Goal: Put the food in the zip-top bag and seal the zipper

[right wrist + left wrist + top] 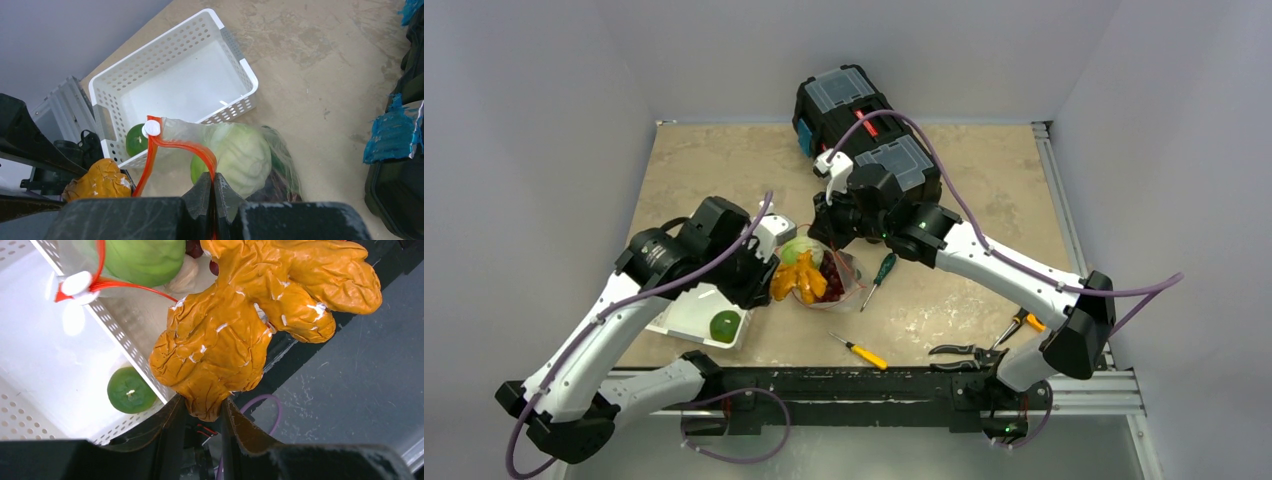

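My left gripper (204,412) is shut on the lower end of the wrinkled orange lobed piece, which looks like a ginger root, and holds it up beside the mouth of the zip-top bag (185,131). My right gripper (214,182) is shut on the orange-red zipper (175,144) and lifts that edge; the white tab (151,129) sits at the far end. Inside the clear bag lie a pale green cabbage (242,152) and dark purple grapes (834,283). A green round fruit (131,390) rests in the white basket (165,55).
A black toolbox (854,110) stands at the back behind the right arm. A green-handled screwdriver (882,270), a yellow-handled screwdriver (860,350) and black pliers (969,352) lie on the table (724,170) to the right of the bag.
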